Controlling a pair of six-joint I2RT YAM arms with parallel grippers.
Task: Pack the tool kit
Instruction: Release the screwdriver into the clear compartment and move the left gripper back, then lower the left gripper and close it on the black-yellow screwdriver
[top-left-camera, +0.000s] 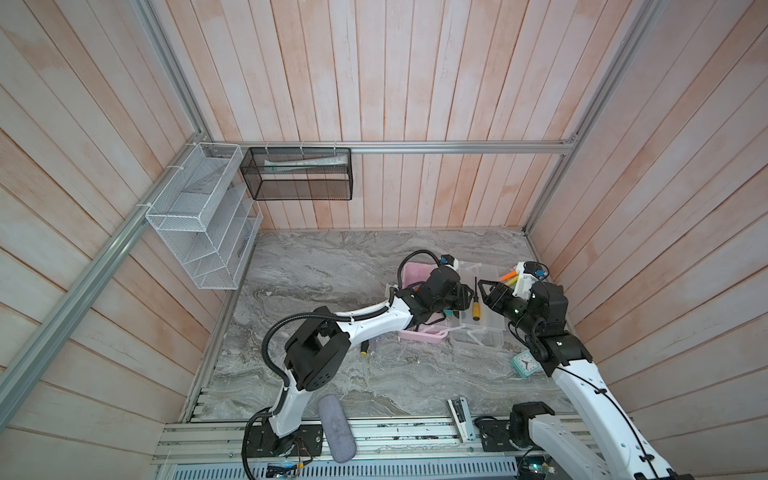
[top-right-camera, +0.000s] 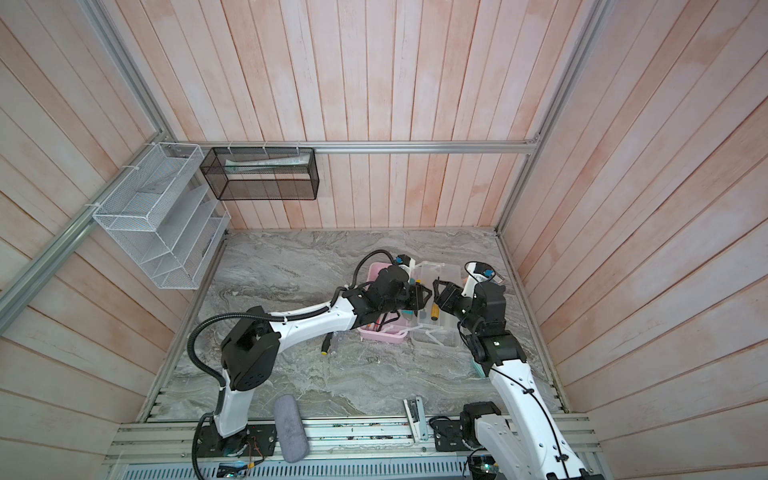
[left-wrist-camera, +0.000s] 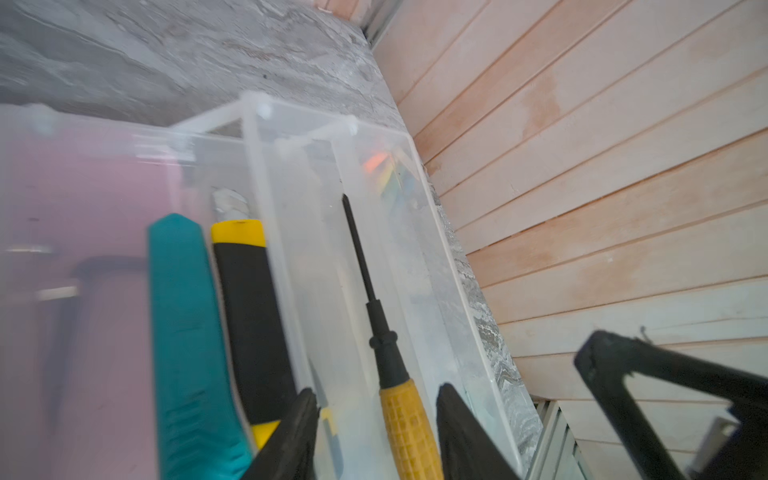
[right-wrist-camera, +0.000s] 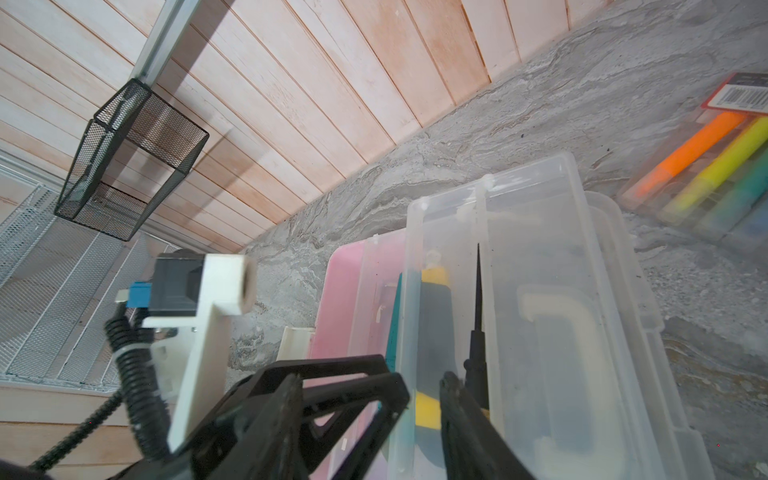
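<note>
**Tool kit open at the right rear of the table, both grippers over it**

Reading from the left, we see a white wire rack (top-left-camera: 195, 224) and a black mesh basket (top-left-camera: 299, 174) on the walls. A grey pouch (top-left-camera: 336, 428) lies at the table's front edge. A yellow-tipped tool (top-right-camera: 325, 348) lies on the marble table (top-left-camera: 332, 282), partly under the left forearm.

Right of it sits the pink box (top-left-camera: 417, 273), open. A teal tool (left-wrist-camera: 187, 353) and a black-yellow tool (left-wrist-camera: 253, 324) lie side by side along its right edge.

The left gripper (left-wrist-camera: 378, 388) has its jaws apart. The yellow-handled screwdriver (left-wrist-camera: 409, 432) lies between the fingers (left-wrist-camera: 291, 436) with a plain gap on one side, so we read it as unclamped. The screwdriver rests in the clear lid (top-left-camera: 494, 336), which lies just beside the box on its right and shows its white loop handle (right-wrist-camera: 557, 305).

The right gripper (right-wrist-camera: 370, 376) hovers at the lid with jaws spread, pinching nothing that we can see. A packet of highlighters (right-wrist-camera: 706, 174) lies near the lid's far right corner.
</note>
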